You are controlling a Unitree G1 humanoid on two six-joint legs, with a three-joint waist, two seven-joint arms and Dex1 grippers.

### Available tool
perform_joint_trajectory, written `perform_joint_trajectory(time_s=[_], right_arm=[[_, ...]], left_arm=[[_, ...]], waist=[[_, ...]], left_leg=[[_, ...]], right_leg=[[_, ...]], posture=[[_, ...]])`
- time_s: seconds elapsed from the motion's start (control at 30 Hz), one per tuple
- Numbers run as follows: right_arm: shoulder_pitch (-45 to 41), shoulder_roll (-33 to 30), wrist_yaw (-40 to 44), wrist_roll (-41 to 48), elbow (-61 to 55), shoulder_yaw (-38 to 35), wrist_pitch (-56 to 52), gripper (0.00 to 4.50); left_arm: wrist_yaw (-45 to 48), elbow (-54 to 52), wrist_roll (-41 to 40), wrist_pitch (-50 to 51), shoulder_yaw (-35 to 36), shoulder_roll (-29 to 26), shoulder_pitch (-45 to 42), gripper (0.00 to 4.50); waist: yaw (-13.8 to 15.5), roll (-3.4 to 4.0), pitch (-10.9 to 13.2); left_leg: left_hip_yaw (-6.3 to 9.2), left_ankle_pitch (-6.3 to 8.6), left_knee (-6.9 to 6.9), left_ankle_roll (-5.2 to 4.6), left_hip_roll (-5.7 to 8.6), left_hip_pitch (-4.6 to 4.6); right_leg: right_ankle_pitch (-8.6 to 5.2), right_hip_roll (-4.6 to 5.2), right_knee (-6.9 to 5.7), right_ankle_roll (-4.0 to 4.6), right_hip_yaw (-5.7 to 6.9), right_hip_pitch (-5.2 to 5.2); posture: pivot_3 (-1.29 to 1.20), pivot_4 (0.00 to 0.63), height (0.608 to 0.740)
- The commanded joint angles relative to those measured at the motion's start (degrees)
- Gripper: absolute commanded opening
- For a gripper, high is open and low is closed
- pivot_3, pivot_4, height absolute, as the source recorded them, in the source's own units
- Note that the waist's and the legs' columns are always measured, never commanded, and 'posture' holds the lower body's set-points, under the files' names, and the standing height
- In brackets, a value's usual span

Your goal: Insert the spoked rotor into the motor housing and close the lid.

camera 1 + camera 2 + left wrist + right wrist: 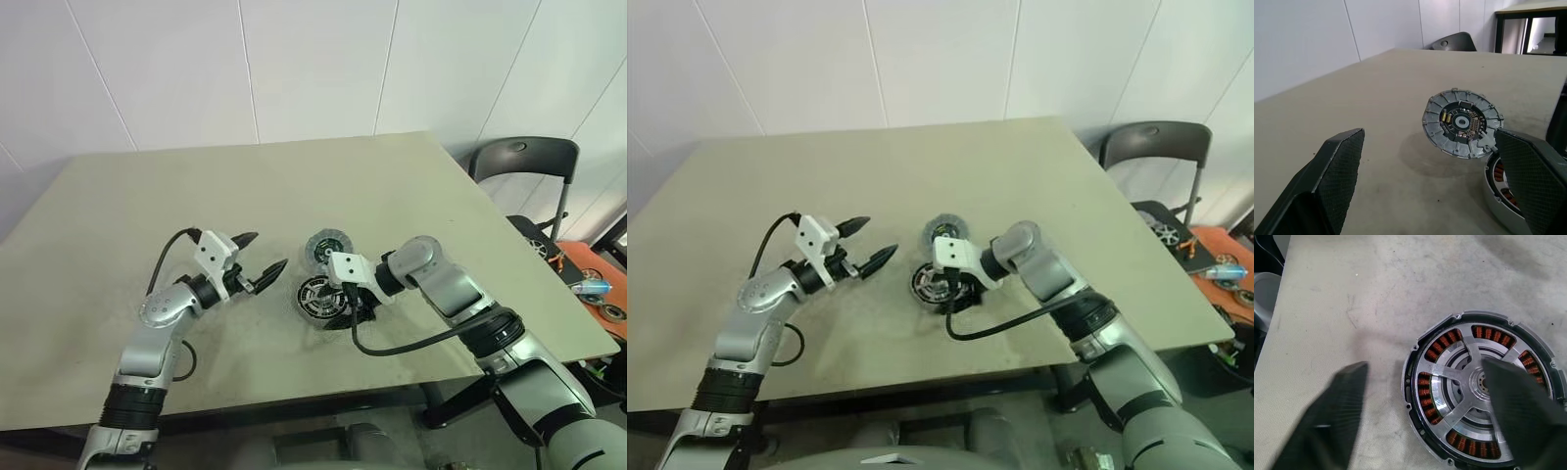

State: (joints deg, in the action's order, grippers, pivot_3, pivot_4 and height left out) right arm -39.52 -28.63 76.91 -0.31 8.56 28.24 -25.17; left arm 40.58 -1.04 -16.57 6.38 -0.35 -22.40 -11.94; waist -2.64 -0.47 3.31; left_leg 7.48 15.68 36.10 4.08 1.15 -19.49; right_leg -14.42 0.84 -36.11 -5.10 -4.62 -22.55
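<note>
On the table [118, 215], our right gripper [1425, 416] hangs wide open and empty over the motor housing [1415, 431], where the spoked rotor [1469, 382] already sits. Our left gripper [1430, 186] is open and empty too. The lid [1462, 122] stands tilted open at the housing's rim, raised off the table.

Beige table [294, 186]; black chair [524, 157] beside it; small items, perhaps tools, beyond
</note>
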Motion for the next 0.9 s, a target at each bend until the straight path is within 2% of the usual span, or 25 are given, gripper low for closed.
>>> perform_joint_trajectory(time_s=[0.03,0.33,0.7,0.73,0.77,0.9], right_arm=[[-1.83,-2.59,0.6,-2.37,1.3,0.77,2.05,4.49],[-1.41,-3.44,-3.22,-9.48,7.08,4.5,6.25,4.49],[0.23,-2.81,-0.68,-7.94,4.42,3.68,6.15,4.49],[0.31,-2.68,-0.64,-7.86,4.28,3.59,6.27,4.09],[0.34,-2.55,-0.71,-7.89,4.22,3.53,6.45,3.93],[-0.12,-1.27,-2.79,-8.98,5.41,3.18,6.55,2.68]], left_arm=[[0.16,-0.76,0.27,-1.33,0.38,-0.17,-0.32,4.5],[-0.84,-2.45,0.78,-0.14,-0.11,-0.25,0.05,4.5],[-1.33,-2.22,1.45,0.05,-0.01,-0.67,-0.15,4.5],[-1.26,-2.14,1.44,0.07,-0.01,-0.69,-0.21,4.5],[-1.2,-2.06,1.44,0.07,-0.01,-0.7,-0.26,4.5],[-0.93,-1.42,1.42,-0.03,-0.01,-0.73,-0.69,4.5]], waist=[[0.14,0.02,0.01],[0.13,0.01,0.0],[0.16,-0.02,-0.02],[0.17,-0.02,-0.02],[0.19,-0.02,-0.02],[-0.02,-0.04,-0.03]], left_leg=[[0.0,0.0,0.01,0.0,0.0,0.0],[-0.04,0.0,0.05,0.0,0.0,0.11],[-0.02,0.0,0.03,0.0,0.0,0.13],[-0.01,0.0,0.02,0.0,0.0,0.12],[-0.02,0.0,0.02,0.0,0.0,0.12],[-0.02,0.0,0.02,0.0,-0.01,0.14]], right_leg=[[-0.01,0.0,-0.01,0.02,0.01,0.01],[-0.08,0.01,-0.01,0.13,-0.01,0.12],[-0.02,0.0,-0.01,0.01,0.0,0.16],[-0.02,0.0,-0.01,0.01,0.0,0.14],[-0.02,0.0,-0.01,0.01,0.0,0.14],[-0.03,0.0,-0.01,0.03,0.0,0.15]], posture=[[0.0,0.0,0.74],[0.0,0.0,0.74],[0.0,0.0,0.74],[0.0,0.0,0.74],[0.0,0.0,0.74],[0.0,0.0,0.74]])
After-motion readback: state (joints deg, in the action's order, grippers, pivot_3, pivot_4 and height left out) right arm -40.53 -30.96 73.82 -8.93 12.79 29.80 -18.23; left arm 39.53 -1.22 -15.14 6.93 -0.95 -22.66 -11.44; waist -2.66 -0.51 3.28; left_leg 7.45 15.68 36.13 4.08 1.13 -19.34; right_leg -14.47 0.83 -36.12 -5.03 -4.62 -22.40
